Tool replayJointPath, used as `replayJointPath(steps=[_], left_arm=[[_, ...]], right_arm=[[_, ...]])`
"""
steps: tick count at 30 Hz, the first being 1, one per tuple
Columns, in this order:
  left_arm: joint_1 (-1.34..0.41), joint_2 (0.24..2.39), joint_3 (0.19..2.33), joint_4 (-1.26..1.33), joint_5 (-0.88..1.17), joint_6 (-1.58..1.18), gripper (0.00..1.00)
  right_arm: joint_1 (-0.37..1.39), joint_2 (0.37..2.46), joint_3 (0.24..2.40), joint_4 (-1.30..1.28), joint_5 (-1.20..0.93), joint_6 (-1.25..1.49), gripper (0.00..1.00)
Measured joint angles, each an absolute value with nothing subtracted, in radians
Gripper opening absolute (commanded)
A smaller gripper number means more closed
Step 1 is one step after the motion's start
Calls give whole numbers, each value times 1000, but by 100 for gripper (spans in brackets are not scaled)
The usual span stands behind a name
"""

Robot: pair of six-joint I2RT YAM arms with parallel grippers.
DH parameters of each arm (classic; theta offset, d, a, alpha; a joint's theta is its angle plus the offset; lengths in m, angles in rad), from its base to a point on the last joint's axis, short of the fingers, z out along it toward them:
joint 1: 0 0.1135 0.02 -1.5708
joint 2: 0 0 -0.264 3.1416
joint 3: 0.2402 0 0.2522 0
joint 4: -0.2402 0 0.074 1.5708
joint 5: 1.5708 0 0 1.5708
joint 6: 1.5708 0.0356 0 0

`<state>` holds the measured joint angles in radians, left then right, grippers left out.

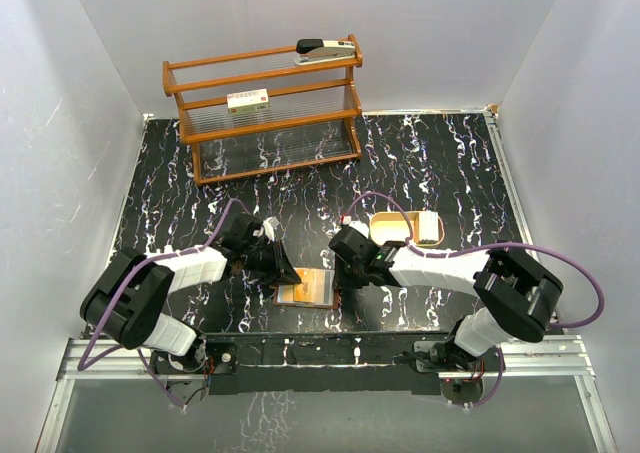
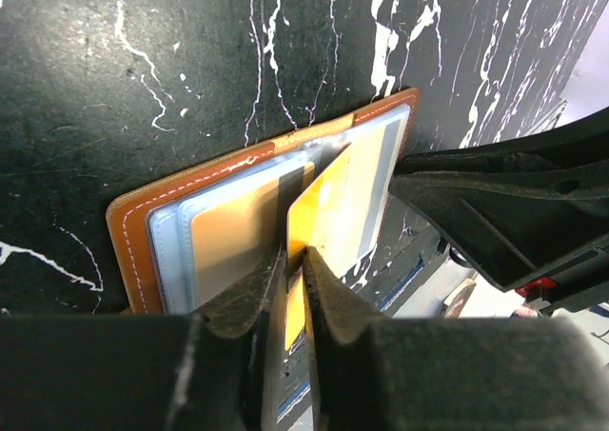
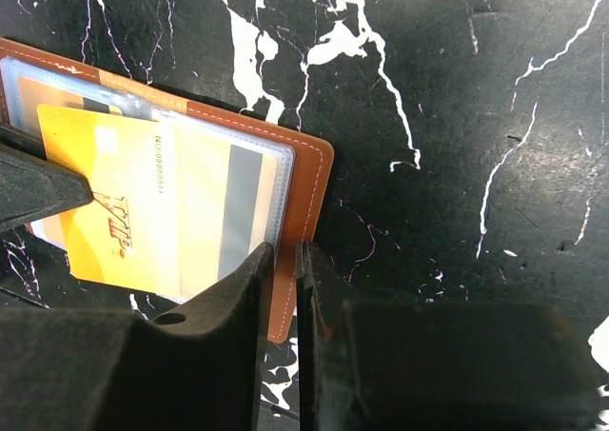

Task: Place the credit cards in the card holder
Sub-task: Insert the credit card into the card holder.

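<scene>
The card holder (image 1: pixel 325 295) lies open near the table's front edge, brown leather with clear sleeves. It also shows in the left wrist view (image 2: pixel 133 229) and the right wrist view (image 3: pixel 310 179). My left gripper (image 2: pixel 296 260) is shut on a yellow credit card (image 2: pixel 335 207), its far end resting over the holder's right sleeve. The card also shows in the right wrist view (image 3: pixel 105 203). Another card (image 2: pixel 233 236) sits inside the left sleeve. My right gripper (image 3: pixel 283 255) is shut on the holder's leather edge. Both grippers meet over the holder in the top view, left (image 1: pixel 285 268) and right (image 1: pixel 345 273).
A wooden rack (image 1: pixel 265 108) stands at the back with a stapler (image 1: pixel 325 49) on top and a white box with a red label (image 1: pixel 248 100) on its shelf. A tan tray (image 1: pixel 392 227) holding a white box (image 1: pixel 428 228) sits just behind my right arm.
</scene>
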<state>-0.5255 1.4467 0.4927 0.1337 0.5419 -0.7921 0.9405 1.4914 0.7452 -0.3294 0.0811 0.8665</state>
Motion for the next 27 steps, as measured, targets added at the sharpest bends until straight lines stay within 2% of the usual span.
replayJointPath(steps=[4, 8, 15, 27], left_arm=[[-525, 1433, 503, 103, 528, -789, 41], [-526, 1409, 534, 50, 496, -776, 51], [-526, 1385, 555, -11, 459, -769, 54], [-525, 1363, 539, -6, 460, -800, 55]], right_arm=[[942, 1491, 745, -331, 83, 866, 13], [942, 1491, 745, -332, 84, 866, 12], [942, 1491, 745, -332, 84, 866, 12], [942, 1491, 744, -327, 80, 866, 12]])
